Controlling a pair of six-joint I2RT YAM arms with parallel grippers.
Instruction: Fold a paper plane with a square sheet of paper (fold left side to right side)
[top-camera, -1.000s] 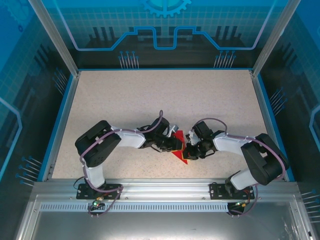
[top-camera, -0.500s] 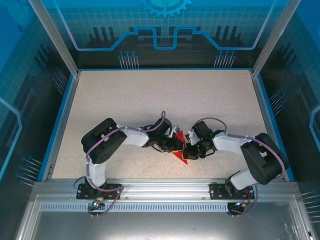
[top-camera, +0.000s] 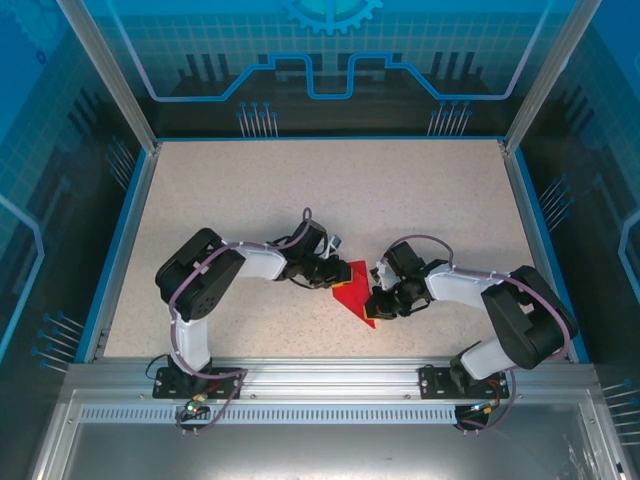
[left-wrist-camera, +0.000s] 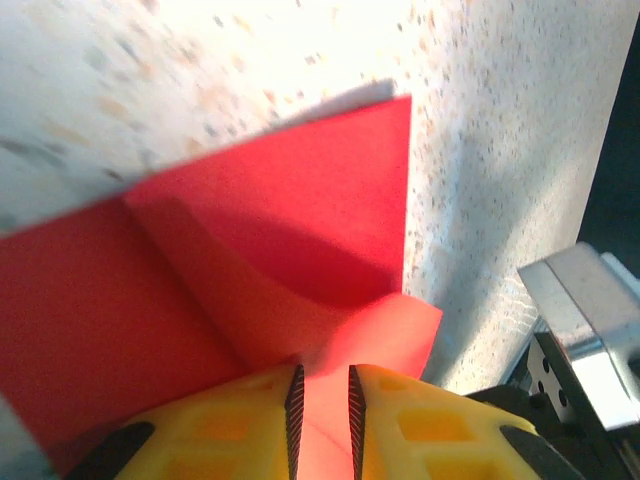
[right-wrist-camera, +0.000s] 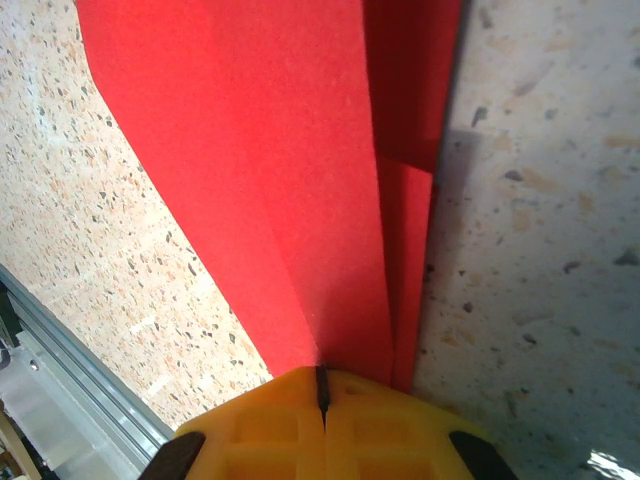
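Observation:
The red paper (top-camera: 352, 291) lies folded on the table near the front middle, a pointed shape with its tip toward the near edge. In the left wrist view the red paper (left-wrist-camera: 280, 220) shows layered folds, and a loose flap curls up by my left gripper (left-wrist-camera: 322, 385). That gripper's jaws stand a narrow gap apart, with red paper seen through the gap. My left gripper (top-camera: 335, 277) sits at the paper's left edge. My right gripper (top-camera: 377, 301) is at its right edge. Up close, my right gripper (right-wrist-camera: 322, 382) is shut on the red paper (right-wrist-camera: 270, 150) along a crease.
The speckled tabletop (top-camera: 300, 190) stretches wide behind the arms. A blue rim (top-camera: 128, 240) and glass walls bound it. The metal rail (top-camera: 320, 372) runs along the near edge. A metal part of the right arm (left-wrist-camera: 585, 320) stands close to the left fingers.
My left gripper has drawn back to the left off the middle of the paper, so more red surface shows. The right gripper has stayed in place.

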